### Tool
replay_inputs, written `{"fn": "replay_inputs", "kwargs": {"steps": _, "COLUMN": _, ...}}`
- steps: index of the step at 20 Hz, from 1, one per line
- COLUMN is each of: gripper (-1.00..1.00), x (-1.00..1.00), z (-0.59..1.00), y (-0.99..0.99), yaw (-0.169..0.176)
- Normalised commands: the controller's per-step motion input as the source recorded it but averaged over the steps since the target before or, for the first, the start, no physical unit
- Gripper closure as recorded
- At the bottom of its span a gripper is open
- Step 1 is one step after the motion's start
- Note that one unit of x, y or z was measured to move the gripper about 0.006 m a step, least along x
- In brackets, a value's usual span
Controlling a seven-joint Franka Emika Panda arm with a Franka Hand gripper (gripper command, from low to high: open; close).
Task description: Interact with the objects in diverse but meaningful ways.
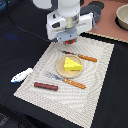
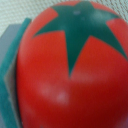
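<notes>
Wrist view is almost wholly filled by the red tomato [image 2: 75,70], its dark green star-shaped top facing the lens, with a teal-edged grey pad [image 2: 9,75] pressed along one side of it and a sliver of woven mat [image 2: 20,12] behind. That pad looks like one finger of the gripper [image 1: 70,41] lying against the tomato; the other finger is out of sight, but the claw has closed on the fruit. From the exterior view the white arm hangs low over the far edge of the beige placemat [image 1: 95,85], and a small patch of red shows right under it, hiding whatever lies directly beneath. Just in front of the gripper sits the round tan plate [image 1: 61,67] with the yellow cheese wedge [image 1: 73,64] on it. An orange-handled knife [image 1: 82,57] lies beside the plate on its far side, close to the gripper, and an orange-handled fork [image 1: 67,81] lies on its near side. The brown sausage [image 1: 45,86] rests on the mat toward the exterior view's left, well apart from the arm. The white-and-blue fish-like piece [image 1: 21,75] lies off the mat on the dark table [image 1: 20,40], further left. The beige bowl [image 1: 121,17] stands at the upper right corner, well apart from everything else.
</notes>
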Motion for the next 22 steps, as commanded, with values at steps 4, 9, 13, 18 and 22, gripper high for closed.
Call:
{"fn": "replay_inputs", "kwargs": {"steps": 4, "gripper": 1.00, "x": 0.53, "z": 0.16, "y": 0.42, "yaw": -0.001}}
{"fn": "replay_inputs", "kwargs": {"steps": 9, "gripper": -1.00, "x": 0.63, "z": 0.27, "y": 0.49, "yaw": -0.013}}
{"fn": "replay_inputs", "kwargs": {"steps": 13, "gripper": -1.00, "x": 0.51, "z": 0.18, "y": 0.43, "yaw": -0.017}}
{"fn": "replay_inputs", "kwargs": {"steps": 18, "gripper": -1.00, "x": 0.48, "z": 0.13, "y": 0.40, "yaw": -0.013}}
{"fn": "replay_inputs", "kwargs": {"steps": 22, "gripper": -1.00, "x": -0.10, "z": 0.38, "y": 0.05, "yaw": 0.030}}
